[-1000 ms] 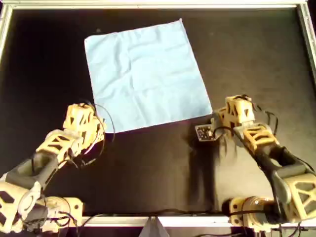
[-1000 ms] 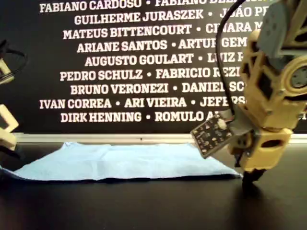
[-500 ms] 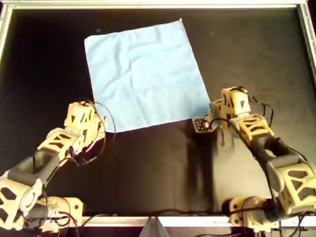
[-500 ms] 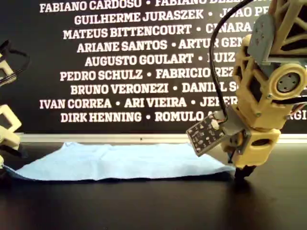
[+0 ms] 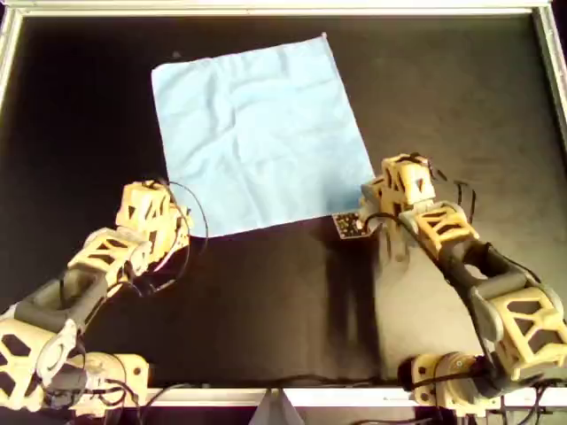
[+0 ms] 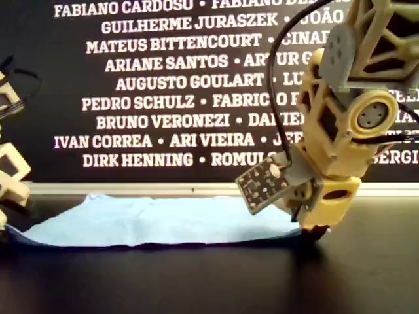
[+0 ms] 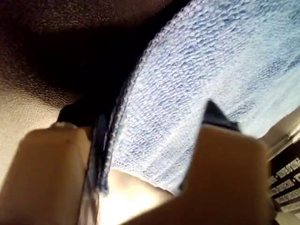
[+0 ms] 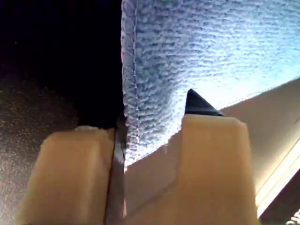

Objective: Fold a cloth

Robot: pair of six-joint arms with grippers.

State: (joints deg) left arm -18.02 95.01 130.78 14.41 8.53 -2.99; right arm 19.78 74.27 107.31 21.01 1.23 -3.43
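Overhead view: cloth [image 5: 261, 133] flat on black table [image 5: 461, 106]; left end effector [image 7: 145, 154], right end effector [image 8: 150, 140] both parted, straddling cloth edge.

One camera looks straight down on the black table [image 5: 266, 292]. Another sits low at table level, facing a lettered wall [image 6: 163, 85]. Both wrist cameras press close over the light-blue woven cloth [image 7: 197, 84].

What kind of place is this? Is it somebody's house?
Probably not a house. It looks like a robotics lab or demo stand: a black work table with a metal rim, a black wall printed with people's names, and two yellow robot arms.
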